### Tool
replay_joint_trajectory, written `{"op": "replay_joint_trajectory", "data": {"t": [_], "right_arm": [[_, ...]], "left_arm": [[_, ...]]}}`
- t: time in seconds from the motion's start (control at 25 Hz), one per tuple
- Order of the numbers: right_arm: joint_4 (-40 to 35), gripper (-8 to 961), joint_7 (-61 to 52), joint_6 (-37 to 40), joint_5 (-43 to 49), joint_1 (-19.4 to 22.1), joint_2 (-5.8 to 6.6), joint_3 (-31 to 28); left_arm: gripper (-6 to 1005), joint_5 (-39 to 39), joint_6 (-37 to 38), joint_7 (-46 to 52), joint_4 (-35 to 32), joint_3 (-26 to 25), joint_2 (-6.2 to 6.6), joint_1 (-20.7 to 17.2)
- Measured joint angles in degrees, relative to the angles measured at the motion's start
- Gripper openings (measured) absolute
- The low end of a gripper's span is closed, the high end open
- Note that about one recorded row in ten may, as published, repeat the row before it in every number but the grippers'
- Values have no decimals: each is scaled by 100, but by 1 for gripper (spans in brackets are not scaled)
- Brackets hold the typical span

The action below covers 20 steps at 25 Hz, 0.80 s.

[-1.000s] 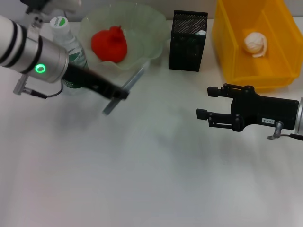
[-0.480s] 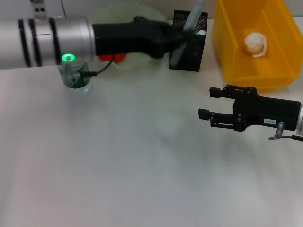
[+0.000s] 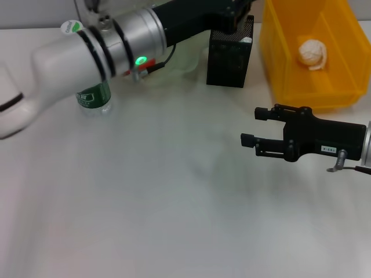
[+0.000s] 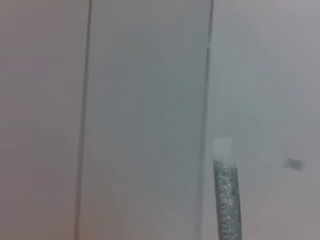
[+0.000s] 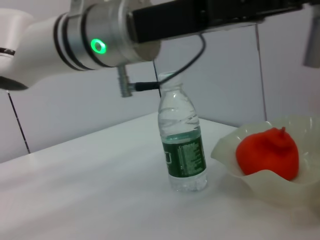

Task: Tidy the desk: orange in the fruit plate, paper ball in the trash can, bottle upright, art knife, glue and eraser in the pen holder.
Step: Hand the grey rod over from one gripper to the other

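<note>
My left arm reaches across the back of the table, and my left gripper [image 3: 236, 10] is high over the black mesh pen holder [image 3: 230, 53]. In the left wrist view a slim grey glittery stick [image 4: 227, 200] stands in its grip against the wall. The bottle [image 3: 91, 95] stands upright at the back left and also shows in the right wrist view [image 5: 182, 150]. The red-orange fruit [image 5: 267, 152] lies in the pale fruit plate [image 5: 227, 155]. The paper ball [image 3: 313, 53] lies in the yellow bin [image 3: 278, 63]. My right gripper [image 3: 252, 126] is open and empty at the right.
The left arm hides most of the fruit plate [image 3: 186, 57] in the head view. A small white item [image 3: 246, 39] shows inside the pen holder. The yellow bin stands right beside the pen holder.
My left arm has swung from beside the fruit plate to over the pen holder and risen, carrying the grey stick up out of the head view. The right arm has not moved.
</note>
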<state>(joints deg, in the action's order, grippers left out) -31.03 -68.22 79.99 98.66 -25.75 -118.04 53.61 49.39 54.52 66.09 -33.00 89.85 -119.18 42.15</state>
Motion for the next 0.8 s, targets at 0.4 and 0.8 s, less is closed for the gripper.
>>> {"op": "replay_joint_trajectory", "data": {"t": [0.4,0.8], "right_arm": [[-6,752,1,94,-53,37,-17,-39],[-60,752,-63,1521,-84,304,290,-836]], "left_arm": [[145,-3931,-1010,-2648,32,2082,0,125],[145,-3433,1051,-2268,93,2251,108,-1250]]}}
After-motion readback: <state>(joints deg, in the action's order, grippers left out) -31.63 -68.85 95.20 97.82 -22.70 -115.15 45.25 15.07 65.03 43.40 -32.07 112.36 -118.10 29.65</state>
